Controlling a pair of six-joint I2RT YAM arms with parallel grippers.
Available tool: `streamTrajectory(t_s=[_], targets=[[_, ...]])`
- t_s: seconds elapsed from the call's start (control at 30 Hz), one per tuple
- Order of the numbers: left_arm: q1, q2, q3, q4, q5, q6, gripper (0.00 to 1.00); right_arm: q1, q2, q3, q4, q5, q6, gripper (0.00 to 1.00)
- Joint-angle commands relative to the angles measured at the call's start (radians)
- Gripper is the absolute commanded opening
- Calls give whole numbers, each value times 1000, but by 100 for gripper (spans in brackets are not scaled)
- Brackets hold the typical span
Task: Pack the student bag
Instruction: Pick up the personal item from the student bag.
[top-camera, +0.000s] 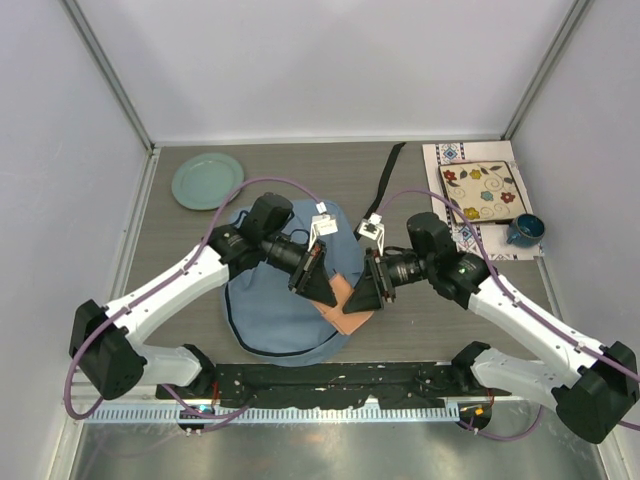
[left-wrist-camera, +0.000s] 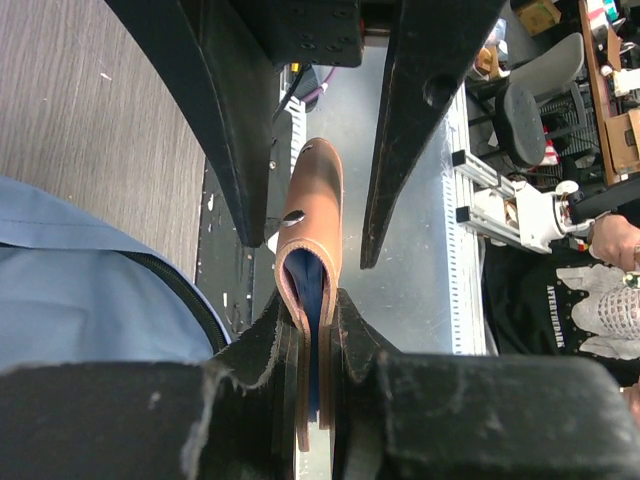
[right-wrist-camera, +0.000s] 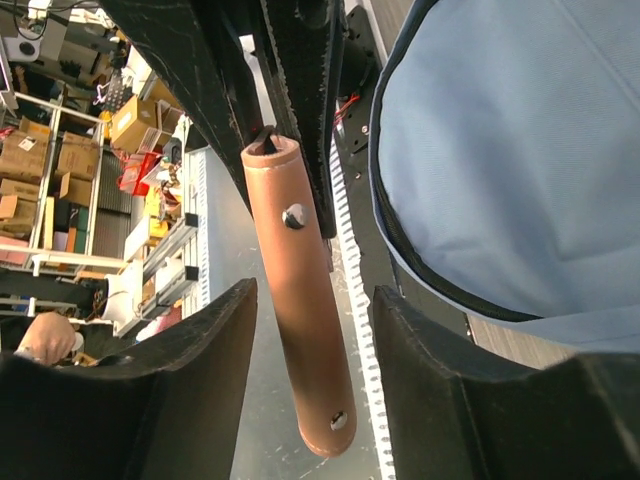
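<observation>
Two grippers meet over the student bag (top-camera: 270, 320), which lies flat at table centre, near the arm bases. Its opening and contents cannot be made out.

Top view: brown leather case (top-camera: 345, 312) partly covered by the fingers, large parts showing.

Left wrist view: left gripper (left-wrist-camera: 318, 305) clamped on one end of the case, blue lining visible inside. Whether it holds anything cannot be told.

Right wrist view: right gripper (right-wrist-camera: 315, 292) jaws spread either side of the case, a gap on each side.

Green plate (top-camera: 207, 180) sits far left, well apart.
</observation>
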Motion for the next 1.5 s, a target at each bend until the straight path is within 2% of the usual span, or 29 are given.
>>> streamTrajectory(t_s=[0.0,0.07,0.1,0.2,0.23,0.27,0.3,0.37,0.47,0.5,0.53,0.57,0.6,0.63,0.7,0.73,0.8,0.83,0.93,1.1,1.33,1.47], targets=[[4,6,22,50,54,3,0,30,3,7,69,2,12,51],[4,6,13,54,52,0,0,30,5,2,92,3,18,39],[4,3,11,53,49,-3,0,31,6,-1,96,9,18,29],[4,-9,5,44,-12,-9,0,31,11,-2,94,29,16,10],[5,-14,0,43,-33,-13,1,31,9,-5,90,43,16,8],[7,-20,-10,48,-94,-29,26,31,8,-8,88,52,15,6],[11,-26,-15,48,-135,-39,42,31,6,-8,79,68,10,4],[36,-50,-38,51,-266,-87,67,31,6,-10,45,142,-8,1],[112,-115,-114,97,-408,-199,85,31,20,-13,-7,265,-22,1],[135,-142,-141,131,-516,-228,88,31,26,-17,-12,284,-19,1],[181,-191,-165,142,-570,-254,97,31,38,-19,-13,299,-16,1],[203,-219,-197,131,-618,-280,99,31,43,-22,-12,354,-11,1],[221,-244,-210,111,-738,-320,100,31,48,-30,-15,379,4,1],[246,-267,-219,87,-802,-343,100,31,54,-33,-16,405,7,1],[252,-322,-225,-24,-947,-394,100,30,57,-42,-18,481,26,1],[252,-337,-224,-67,-1088,-414,100,30,57,-45,-13,503,36,1],[252,-374,-215,-206,-1199,-454,100,30,52,-54,-1,554,61,1],[252,-389,-213,-248,-1312,-495,100,30,46,-56,10,565,70,1],[252,-458,-241,-346,-1431,-555,100,30,26,-64,46,603,99,1],[251,-540,-317,-377,-1468,-641,100,27,3,-53,50,664,116,1],[254,-550,-415,-374,-1482,-742,99,-2,-14,-83,86,706,223,1],[254,-604,-487,-294,-1430,-777,100,-14,-6,-79,88,681,237,1]])
